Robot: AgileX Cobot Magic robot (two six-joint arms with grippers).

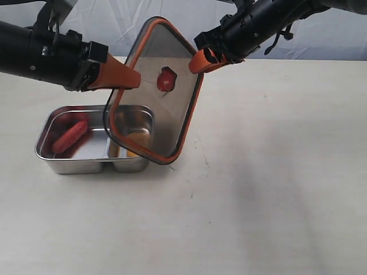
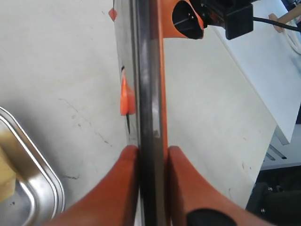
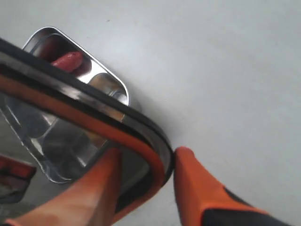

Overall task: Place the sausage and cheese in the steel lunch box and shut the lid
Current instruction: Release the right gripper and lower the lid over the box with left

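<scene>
The box [image 1: 74,166] sits toward the worktop's [image 1: 258,200] far left corner, long axis parallel to the near edge. The sausage [image 1: 70,136] lies in its left compartment and the cheese [image 2: 4,174] in its right.

The lid [image 1: 172,114] hangs steeply tilted over the right compartment (orange seal showing), lowest corner just above the box's right end.

The left gripper [image 1: 135,77] is clenched on the lid's left edge and is the arm nearer the box. The right gripper [image 1: 200,60] straddles the lid's far edge; whether it is pinching the lid cannot be told.

The box lies below and left of both grippers, so the lid probably needs levelling, with its long axis turned along the box's.
</scene>
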